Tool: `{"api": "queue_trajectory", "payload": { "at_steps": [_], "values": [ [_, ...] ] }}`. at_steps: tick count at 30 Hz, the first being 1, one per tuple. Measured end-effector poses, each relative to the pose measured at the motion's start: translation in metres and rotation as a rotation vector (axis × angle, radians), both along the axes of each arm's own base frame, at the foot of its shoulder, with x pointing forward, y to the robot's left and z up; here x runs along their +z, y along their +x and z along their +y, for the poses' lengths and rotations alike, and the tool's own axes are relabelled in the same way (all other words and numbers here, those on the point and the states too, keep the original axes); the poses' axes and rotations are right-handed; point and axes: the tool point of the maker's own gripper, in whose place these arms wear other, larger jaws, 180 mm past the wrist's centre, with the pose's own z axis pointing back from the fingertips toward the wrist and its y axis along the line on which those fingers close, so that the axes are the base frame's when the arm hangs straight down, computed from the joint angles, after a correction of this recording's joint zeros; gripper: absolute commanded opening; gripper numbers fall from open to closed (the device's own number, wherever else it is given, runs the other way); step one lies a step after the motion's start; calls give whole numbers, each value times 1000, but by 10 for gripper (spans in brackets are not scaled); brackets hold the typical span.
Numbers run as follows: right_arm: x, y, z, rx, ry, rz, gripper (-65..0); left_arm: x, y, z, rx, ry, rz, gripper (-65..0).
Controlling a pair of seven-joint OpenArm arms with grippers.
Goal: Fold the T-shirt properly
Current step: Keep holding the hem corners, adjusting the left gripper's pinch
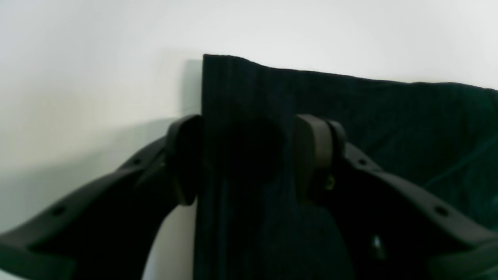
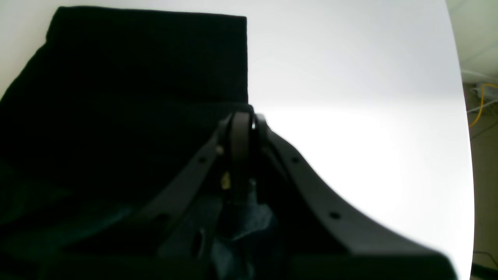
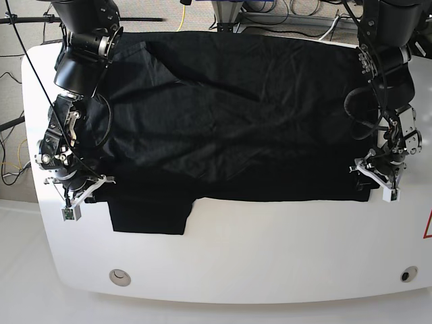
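Observation:
The black T-shirt (image 3: 229, 115) lies spread over most of the white table (image 3: 256, 256), with a flap (image 3: 148, 216) sticking out toward the front at the left. My left gripper (image 3: 378, 179) is at the shirt's right front corner. In the left wrist view its jaws (image 1: 249, 155) stand apart, with a strip of the shirt (image 1: 389, 116) between them. My right gripper (image 3: 84, 183) is at the shirt's left edge. In the right wrist view it (image 2: 242, 120) is shut on the edge of the shirt (image 2: 136, 70).
Two round holes (image 3: 119, 275) (image 3: 405, 275) sit near the table's front edge. A red mark (image 3: 427, 226) is at the right edge. Cables lie on the floor behind the table (image 3: 270, 13) and beside it (image 2: 482, 101).

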Motion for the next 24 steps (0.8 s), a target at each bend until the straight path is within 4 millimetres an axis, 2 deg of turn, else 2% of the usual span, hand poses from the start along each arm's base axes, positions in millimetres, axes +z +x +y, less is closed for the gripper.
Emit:
{"api": "queue_trajectory", "payload": {
  "at_steps": [4, 8, 12, 18, 24],
  "values": [
    [0, 0, 0, 0, 0, 0, -644, 1, 1, 0, 3, 3, -8, -354],
    [0, 0, 0, 0, 0, 0, -644, 1, 1, 1, 4, 8, -10, -383],
    [0, 0, 0, 0, 0, -1, -644, 2, 1, 0, 0, 16, -11, -459],
    [1, 1, 0, 1, 0, -3, -642, 2, -2, 0, -3, 19, -6, -634],
    [1, 1, 0, 1, 0, -7, -642, 3, -3, -1, -9, 15, -1, -650]
  ]
}}
